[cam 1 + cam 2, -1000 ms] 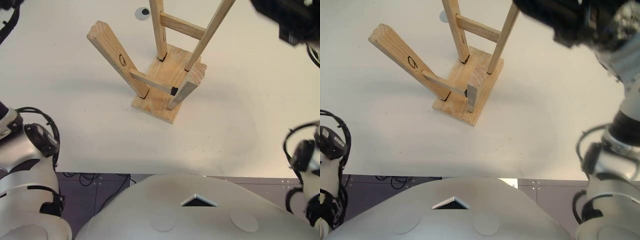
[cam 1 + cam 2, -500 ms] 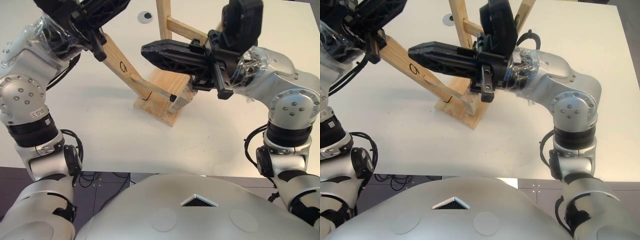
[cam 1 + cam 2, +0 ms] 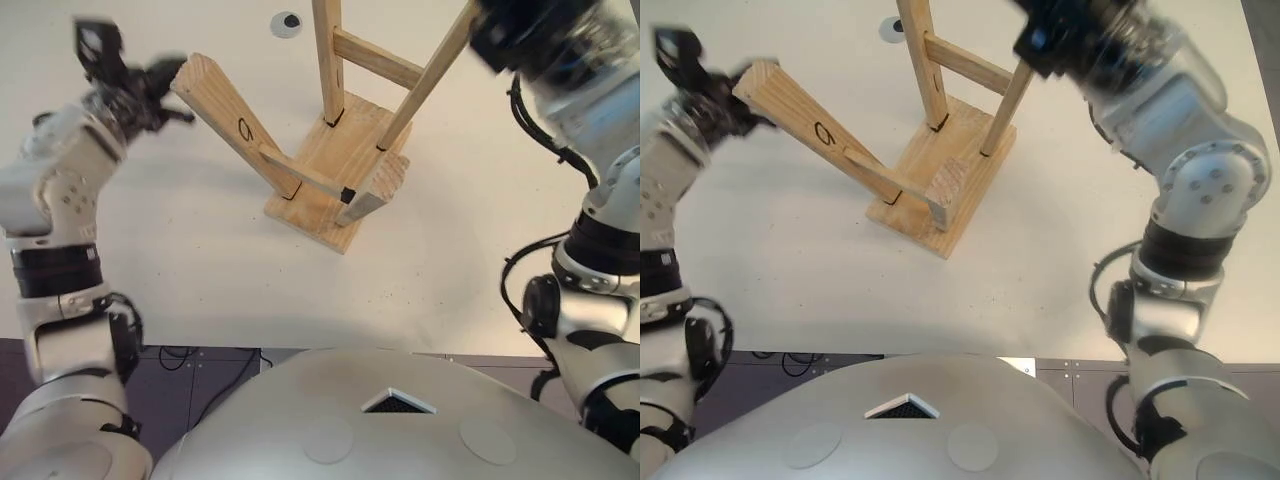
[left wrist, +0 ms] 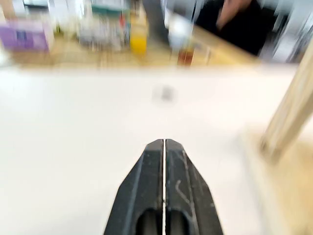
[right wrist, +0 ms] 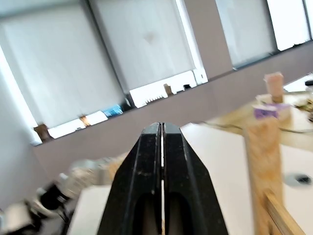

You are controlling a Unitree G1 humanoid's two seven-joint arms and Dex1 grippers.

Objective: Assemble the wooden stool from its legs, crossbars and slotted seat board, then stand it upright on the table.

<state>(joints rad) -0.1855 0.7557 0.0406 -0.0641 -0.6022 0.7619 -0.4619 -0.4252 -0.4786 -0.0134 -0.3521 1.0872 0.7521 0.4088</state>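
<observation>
On table (image 3: 180, 270), upturned stool (image 3: 330, 180); left gripper (image 4: 164, 143) near slanted leg (image 3: 235, 125).

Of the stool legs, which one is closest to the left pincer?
The broad pale wooden leg with the dark pen mark, slanting toward the robot's left; its free end is beside the left pincer. The two slim upright legs stand farther off.

White table (image 3: 480, 240), round grey grommet (image 3: 287, 22), window blinds (image 5: 142, 44)

The seat board (image 3: 318, 205) lies flat on the bench (image 3: 200, 270), with the legs (image 3: 330, 60) standing on it. The left end effector (image 4: 164, 143) is just beside the upper end of the leftmost leg (image 3: 235, 125).
</observation>
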